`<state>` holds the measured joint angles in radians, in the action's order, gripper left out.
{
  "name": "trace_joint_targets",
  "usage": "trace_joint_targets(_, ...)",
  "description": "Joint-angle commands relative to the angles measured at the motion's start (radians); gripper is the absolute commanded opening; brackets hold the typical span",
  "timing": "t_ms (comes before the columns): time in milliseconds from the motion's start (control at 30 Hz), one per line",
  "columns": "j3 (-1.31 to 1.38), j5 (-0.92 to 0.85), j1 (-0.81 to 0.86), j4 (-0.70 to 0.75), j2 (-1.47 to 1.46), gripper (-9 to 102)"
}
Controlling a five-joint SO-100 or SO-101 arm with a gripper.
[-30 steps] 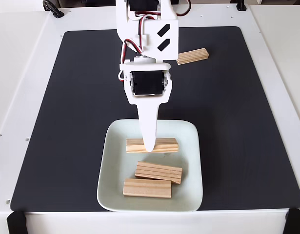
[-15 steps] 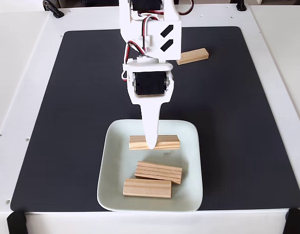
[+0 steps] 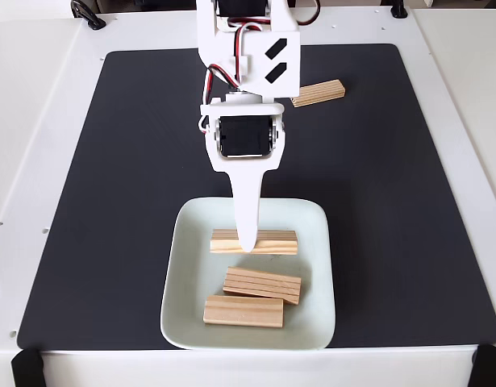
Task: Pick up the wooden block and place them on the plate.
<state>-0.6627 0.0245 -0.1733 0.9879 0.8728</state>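
Note:
The pale square plate (image 3: 181, 274) sits at the front of the black mat. It holds two wooden blocks: one (image 3: 277, 241) in the middle and one (image 3: 243, 311) near the front rim. My white gripper (image 3: 246, 244) holds a third block above the plate's far half, with its long finger (image 3: 248, 210) crossing that block's middle. The jaws appear shut on it, and the second finger is hidden beneath the first. Another wooden block (image 3: 318, 93) lies on the mat at the back right, beside the arm.
The black mat (image 3: 94, 185) covers most of the white table (image 3: 30, 97). Black clamps sit at the front corners (image 3: 27, 367) and a cable (image 3: 86, 14) at the back left. Bare mat lies left and right of the plate.
The held block shifted slightly away and to the right with the gripper, then came back toward the front of the plate. The other blocks stayed put.

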Motion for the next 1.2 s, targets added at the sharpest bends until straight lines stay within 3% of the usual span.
trace_joint_targets(0, 0.052, 0.008, 0.015, -0.017, 0.032, 0)
trace_joint_targets(633, 0.055, 0.054, 0.026, -0.084, 0.018, 1)
trace_joint_targets(700, 0.054, 0.057, 0.026, -0.084, 0.018, 7)
trace_joint_targets(933, 0.04, 0.057, 0.026, -0.072, 0.021, 45)
trace_joint_targets(1167, 0.038, 0.057, 0.026, -0.072, 0.035, 46)
